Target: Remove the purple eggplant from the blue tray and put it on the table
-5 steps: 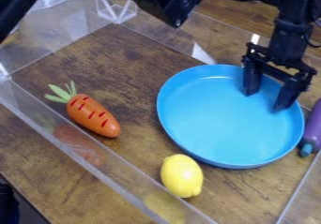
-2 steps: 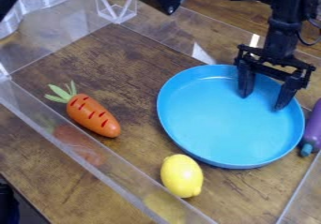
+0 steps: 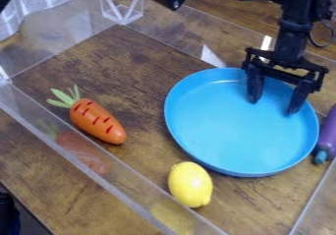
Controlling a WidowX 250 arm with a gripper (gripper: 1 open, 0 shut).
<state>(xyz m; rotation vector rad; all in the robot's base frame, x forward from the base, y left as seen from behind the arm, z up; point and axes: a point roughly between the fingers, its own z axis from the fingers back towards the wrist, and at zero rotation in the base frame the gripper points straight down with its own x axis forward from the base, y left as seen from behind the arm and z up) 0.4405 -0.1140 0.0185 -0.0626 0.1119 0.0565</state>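
Tabletop lot: blue tray [image 3: 230,131], empty, with produce arranged around it.

The purple eggplant [image 3: 327,131] lies on the table [image 3: 132,72] at the right edge of the frame, just beside the tray's rim. Gripper [image 3: 284,89] hangs over the tray's upper right, jaws spread, holding nothing. Orange carrot [image 3: 94,119] at left; yellow lemon [image 3: 191,184] at lower centre.
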